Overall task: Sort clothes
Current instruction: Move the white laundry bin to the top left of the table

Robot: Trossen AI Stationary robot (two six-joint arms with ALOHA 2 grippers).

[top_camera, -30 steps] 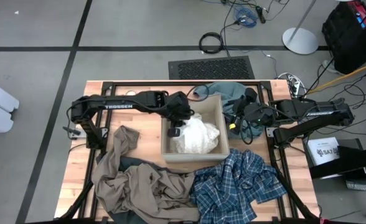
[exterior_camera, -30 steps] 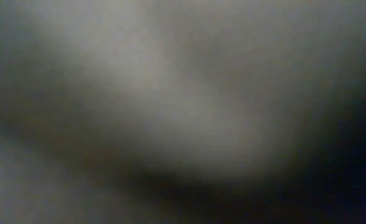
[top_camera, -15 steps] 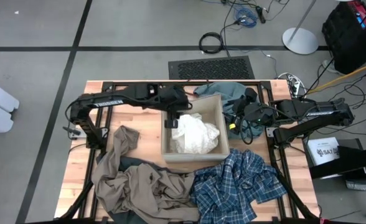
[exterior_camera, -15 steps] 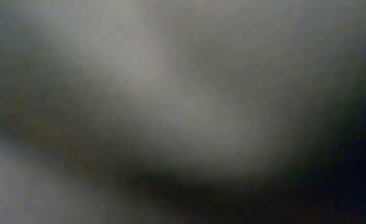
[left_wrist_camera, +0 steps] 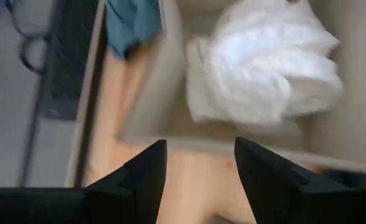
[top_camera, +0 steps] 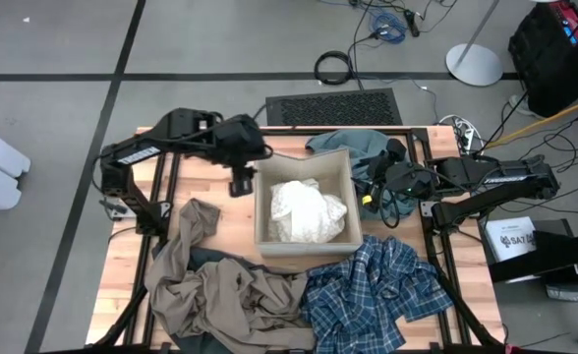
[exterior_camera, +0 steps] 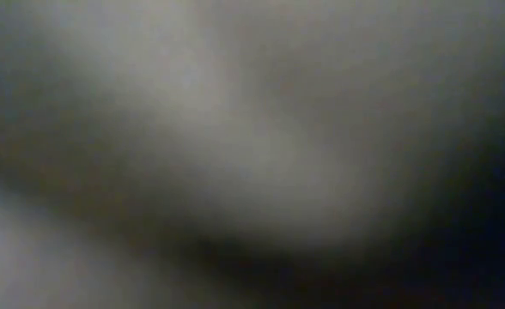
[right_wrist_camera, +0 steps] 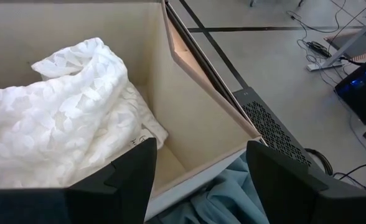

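- Pulled back from inside the cardboard box (top_camera: 305, 246), the left gripper (top_camera: 241, 183) now hangs over bare table just outside the box's left wall, fingers spread and empty.
- Left behind in the box, the white garment (top_camera: 307, 210) lies crumpled on its floor, the only thing in it.
- Lying on the table outside the box's far corner is the teal-grey garment (top_camera: 353, 144).
- At the box's right side waits the right gripper (top_camera: 373, 194), jaws parted with nothing between them.
- Khaki-tan garment (top_camera: 225, 290) and plaid garment (top_camera: 373, 293) sprawl across the near table, outside the box.
- Nothing can be told from the blurred low view.
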